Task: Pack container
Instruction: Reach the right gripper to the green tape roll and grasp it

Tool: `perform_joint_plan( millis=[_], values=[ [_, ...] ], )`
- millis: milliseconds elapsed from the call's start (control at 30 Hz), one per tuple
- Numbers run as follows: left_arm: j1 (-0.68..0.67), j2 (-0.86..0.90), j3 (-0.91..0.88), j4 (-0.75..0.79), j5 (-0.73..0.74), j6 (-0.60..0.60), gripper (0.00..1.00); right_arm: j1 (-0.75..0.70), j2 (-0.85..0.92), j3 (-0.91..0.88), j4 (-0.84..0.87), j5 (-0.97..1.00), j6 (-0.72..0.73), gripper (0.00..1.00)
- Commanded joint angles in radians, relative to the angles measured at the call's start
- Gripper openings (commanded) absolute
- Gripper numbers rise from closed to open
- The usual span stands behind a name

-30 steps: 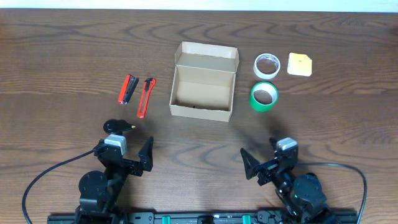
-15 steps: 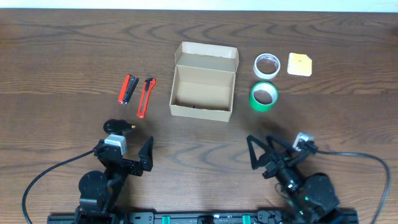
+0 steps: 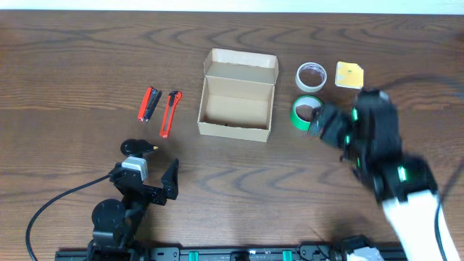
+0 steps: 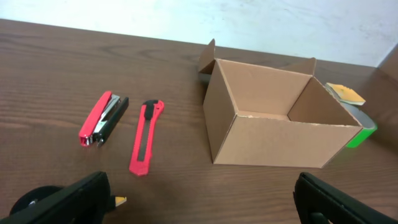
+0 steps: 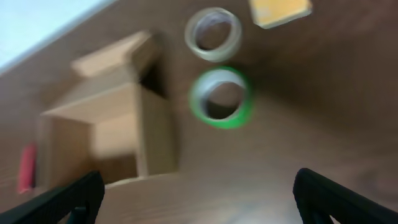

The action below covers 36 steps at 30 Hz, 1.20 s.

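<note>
Container (image 3: 233, 130): plain tan cardboard, rectangular, open.
Left hand (image 4: 202, 200): wide, empty.
Right hand (image 5: 196, 198): wide, empty, right of container.

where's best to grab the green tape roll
Come straight down on the green tape roll and pinch its near wall, one finger in the hole, one outside. It lies flat, hole up, and the white roll sits close on the far side.
</note>
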<state>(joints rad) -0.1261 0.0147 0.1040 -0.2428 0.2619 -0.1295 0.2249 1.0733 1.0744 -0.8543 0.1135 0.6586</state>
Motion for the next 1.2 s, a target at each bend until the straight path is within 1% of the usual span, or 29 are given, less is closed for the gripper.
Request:
perform_joint_plan(
  millis=[0,167,267,533,667,700,800,833,900,967,1000,1067,1100,1133,1167],
  values=[
    [0.004,-0.008,-0.025,-0.007,-0.008,0.014,0.95,-0.071,0.171,0.103,-0.048,0.003,-0.045,0.99],
    [0.004,-0.008,-0.025,-0.007,-0.007,0.014,0.95,-0.135,0.427,0.198,-0.068,-0.016,-0.119,0.99],
    [0.004,-0.008,-0.025,-0.007,-0.007,0.014,0.95,-0.151,0.542,0.218,-0.048,-0.017,-0.142,0.99],
    [0.004,-0.008,-0.025,-0.007,-0.007,0.014,0.96,-0.188,0.741,0.22,0.055,-0.066,-0.224,0.99],
    [0.004,-0.008,-0.025,-0.007,-0.007,0.014,0.95,-0.199,0.812,0.219,0.077,-0.069,-0.231,0.99],
    [0.004,-0.008,-0.025,-0.007,-0.008,0.014,0.95,-0.201,0.829,0.219,0.085,-0.074,-0.233,0.98],
    [0.004,-0.008,-0.025,-0.007,-0.007,0.014,0.95,-0.205,0.865,0.219,0.109,-0.105,-0.255,0.88],
    [0.004,-0.008,-0.025,-0.006,-0.007,0.014,0.95,-0.205,0.876,0.219,0.114,-0.106,-0.256,0.82],
    [0.004,-0.008,-0.025,-0.007,-0.007,0.014,0.95,-0.205,0.89,0.22,0.121,-0.107,-0.256,0.64],
    [0.004,-0.008,-0.025,-0.007,-0.007,0.014,0.95,-0.205,0.893,0.22,0.122,-0.106,-0.256,0.36],
    [0.004,-0.008,-0.025,-0.007,-0.008,0.014,0.95,-0.205,0.893,0.219,0.122,-0.106,-0.256,0.28],
    [0.004,-0.008,-0.025,-0.007,-0.008,0.014,0.95,-0.205,0.892,0.22,0.121,-0.106,-0.256,0.15],
    [0.004,-0.008,-0.025,-0.007,-0.007,0.014,0.95,-0.205,0.891,0.22,0.119,-0.106,-0.256,0.06],
    [0.004,-0.008,-0.025,-0.007,-0.007,0.014,0.95,-0.205,0.89,0.221,0.117,-0.107,-0.256,0.02],
    [0.004,-0.008,-0.025,-0.007,-0.008,0.014,0.95,-0.205,0.887,0.226,0.108,-0.109,-0.255,0.01]
  ],
)
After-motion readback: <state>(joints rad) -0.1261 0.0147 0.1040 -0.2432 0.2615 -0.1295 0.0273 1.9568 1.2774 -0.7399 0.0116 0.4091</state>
